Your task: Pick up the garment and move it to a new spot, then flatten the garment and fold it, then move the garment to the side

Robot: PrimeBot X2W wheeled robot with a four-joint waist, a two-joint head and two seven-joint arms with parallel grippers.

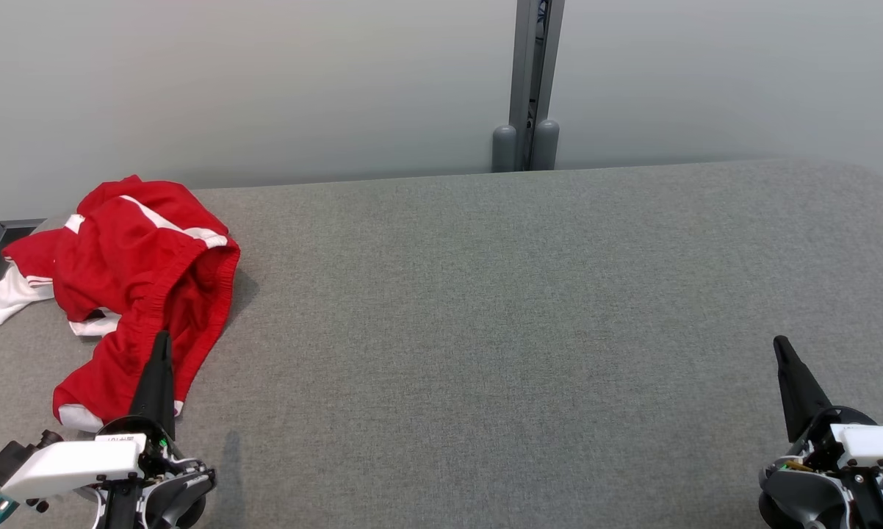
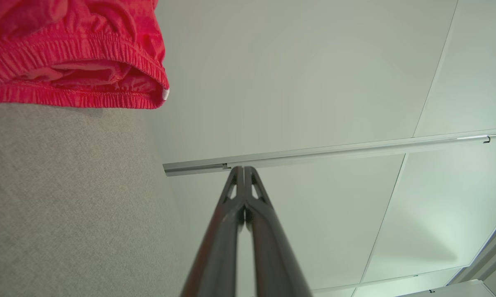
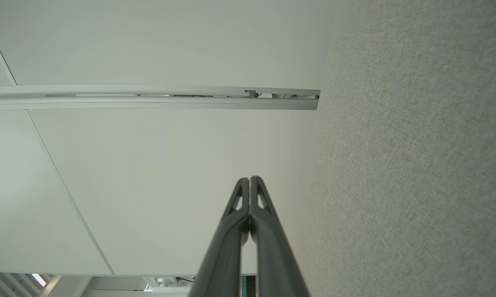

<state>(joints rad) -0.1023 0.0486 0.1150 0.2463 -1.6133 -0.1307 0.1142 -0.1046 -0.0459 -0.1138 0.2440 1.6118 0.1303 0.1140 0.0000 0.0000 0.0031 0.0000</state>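
Garment [image 1: 140, 257]: red shorts, crumpled upper left; likely light, limp. Best hold: elastic waistband [image 2: 87, 49]. Left pincer [image 1: 163, 342], right pincer [image 1: 781, 345]: tips together, empty

You are looking at one red garment [image 1: 140, 279] and one grey table [image 1: 485, 330]. You are running two grippers, the left gripper [image 1: 162, 339] and the right gripper [image 1: 781, 342], each showing two dark fingers [image 2: 219, 231]. One post [image 1: 531, 73] is standing behind, bearing two rounded caps [image 1: 505, 147].

Left gripper [image 2: 244, 171] has its fingers pressed together with nothing between them, and the crumpled red garment [image 2: 72, 53] sits close by it on the grey table [image 2: 66, 198].
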